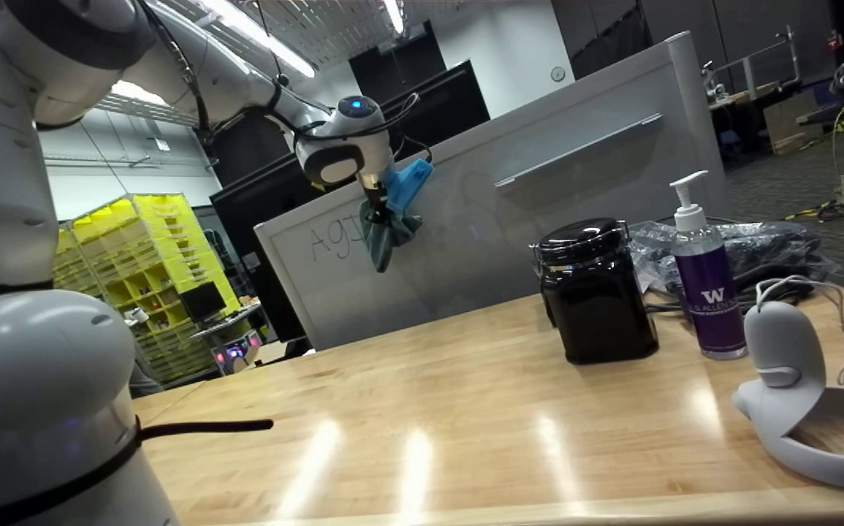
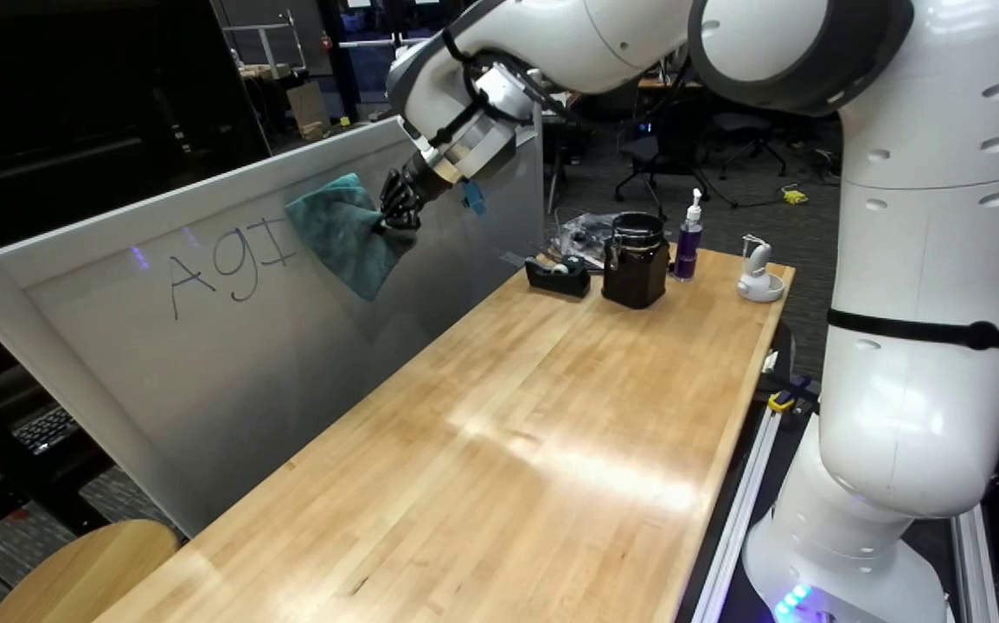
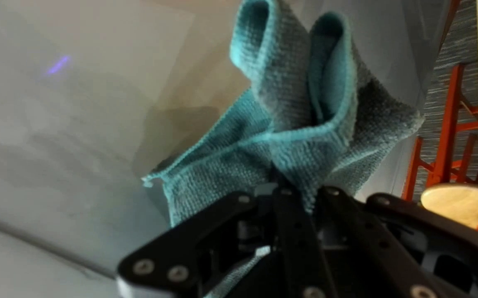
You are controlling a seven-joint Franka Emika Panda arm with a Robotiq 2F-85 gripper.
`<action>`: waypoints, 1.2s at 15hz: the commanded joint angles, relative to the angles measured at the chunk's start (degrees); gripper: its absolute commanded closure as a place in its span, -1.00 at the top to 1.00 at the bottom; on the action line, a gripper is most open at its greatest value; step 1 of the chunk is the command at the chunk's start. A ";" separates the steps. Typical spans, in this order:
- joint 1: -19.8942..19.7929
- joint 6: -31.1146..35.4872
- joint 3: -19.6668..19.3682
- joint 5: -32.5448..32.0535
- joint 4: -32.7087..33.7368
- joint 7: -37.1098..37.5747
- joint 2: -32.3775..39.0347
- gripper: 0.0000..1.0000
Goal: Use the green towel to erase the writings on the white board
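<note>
A black, two-fingered metal hand (image 3: 303,198) is closed on a gathered fold of the green cloth towel (image 2: 348,234), which fans out beyond the grip and droops in loose corners; holding it by a bunch probably serves to bring soft fabric, rather than hard metal, to the wiping. The towel hangs in front of the white board with a pale frame (image 2: 205,389), just beside the last of the dark handwritten letters "AgI" (image 2: 235,270) as seen in an exterior view; whether towel and board touch, I cannot tell. All three letters read plainly, so erasing them looks to be ahead, and a sideways sweep along their line with light, even pressure seems called for; a loose corner could fold under and leave streaks. The board stands along one long edge of the rectangular pale wooden surface (image 2: 482,484), and the white jointed arm (image 2: 897,415) stands by the opposite long edge, presumably so that it can reach straight across. A glossy black lidded jar (image 1: 601,307), a clear pump bottle with a purple label (image 1: 710,292) and a white plastic ring-shaped controller (image 1: 783,347) sit toward the short edge away from the letters, the controller near its arm-side corner, likely gathered there to be out of the arm's way.
</note>
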 commanded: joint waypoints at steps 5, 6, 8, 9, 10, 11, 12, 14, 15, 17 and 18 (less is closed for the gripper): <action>0.50 2.56 2.76 6.18 5.27 -5.53 5.60 -0.96; 0.53 2.77 3.21 6.64 6.24 -5.81 6.32 -0.96; 0.66 3.28 4.04 7.35 8.91 -6.03 8.14 -0.96; 0.80 3.64 4.54 7.65 10.40 -6.13 9.11 -0.96; 0.92 3.90 5.12 7.87 11.62 -6.37 9.87 -0.96; 1.26 4.04 5.71 8.07 12.40 -6.19 10.27 -0.96; 1.48 4.06 6.30 8.38 13.06 -6.15 10.62 -0.96; 1.98 4.05 7.59 9.33 13.27 -6.53 10.76 -0.96; 2.20 4.00 8.13 9.66 13.27 -6.71 10.84 -0.96; 2.74 3.97 9.34 10.67 12.71 -7.34 10.57 -0.96; 2.98 3.92 9.99 11.31 12.35 -7.66 10.35 -0.96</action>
